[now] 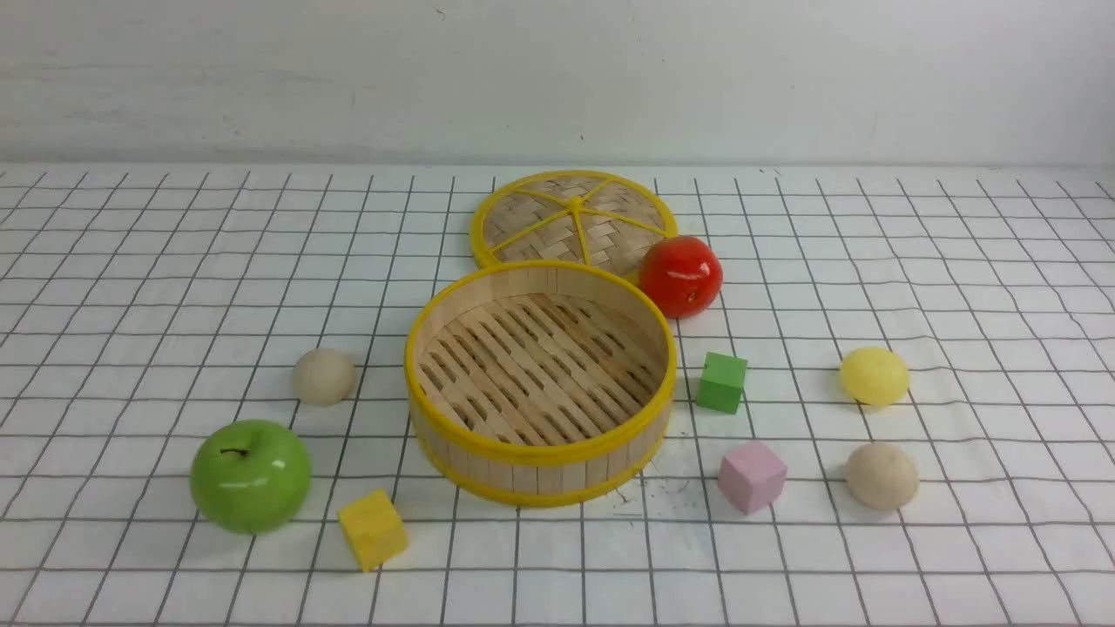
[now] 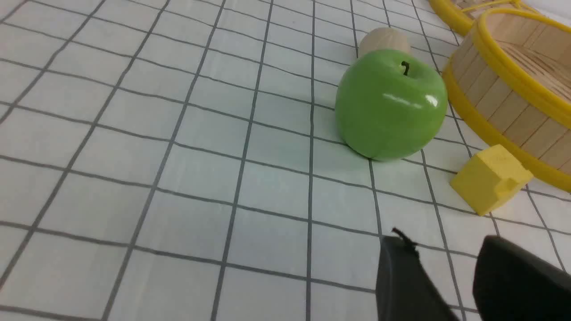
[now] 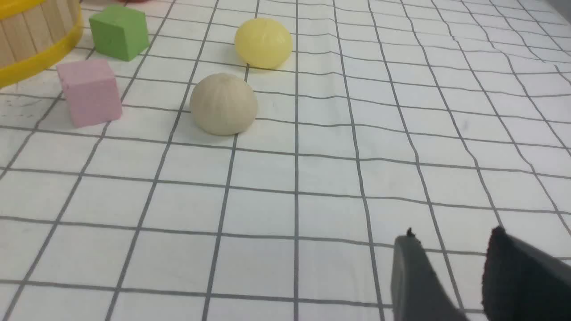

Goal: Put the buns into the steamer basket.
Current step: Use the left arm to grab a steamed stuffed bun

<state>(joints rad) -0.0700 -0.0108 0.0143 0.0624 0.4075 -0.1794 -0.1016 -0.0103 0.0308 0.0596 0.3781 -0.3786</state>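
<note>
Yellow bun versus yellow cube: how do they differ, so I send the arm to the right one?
Shape: the yellow bun is a rounded dome; the yellow cube has flat faces and corners. Colour: the bun is paler than the cube. Place: the bun lies right of the steamer basket, the cube left-front of it, near the green apple. Both are outside the basket.

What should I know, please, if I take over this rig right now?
Left gripper: open, empty. Right gripper: open, empty.
Basket: mid-table, nothing in it.
Buns, all on the table: left beige bun left of the basket, beyond the green apple; yellow bun and right beige bun to the basket's right.
Done: nothing yet.
Left: all three buns into the basket.
</note>
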